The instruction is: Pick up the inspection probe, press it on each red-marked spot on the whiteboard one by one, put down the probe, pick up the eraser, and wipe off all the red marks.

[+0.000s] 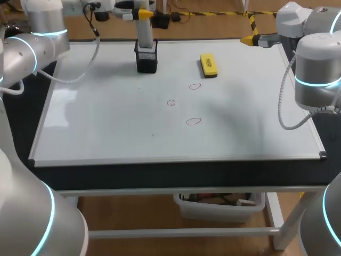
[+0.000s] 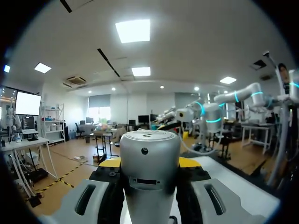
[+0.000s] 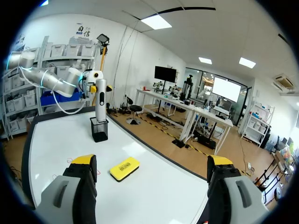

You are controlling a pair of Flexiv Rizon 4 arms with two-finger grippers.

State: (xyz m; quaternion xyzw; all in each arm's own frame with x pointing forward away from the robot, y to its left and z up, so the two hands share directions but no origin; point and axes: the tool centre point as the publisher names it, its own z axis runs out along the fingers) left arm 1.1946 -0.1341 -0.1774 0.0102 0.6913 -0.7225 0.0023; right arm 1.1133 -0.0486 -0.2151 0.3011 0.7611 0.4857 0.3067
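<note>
Left claw [image 2: 150, 161] sits at the upper part of the probe [image 1: 145, 32], close against it; it grips the probe. That probe stands upright in a black holder [image 1: 146, 57] at the far edge of the whiteboard [image 1: 106, 128]. Three small red marks [image 1: 193, 121] lie near the board's middle, well apart from the holder. Beyond them rests a yellow eraser [image 1: 209, 65], to the right of the holder. My right claw [image 3: 152, 179] hangs wide open and holds nothing, above the board's far right corner, with the eraser ahead of it.
</note>
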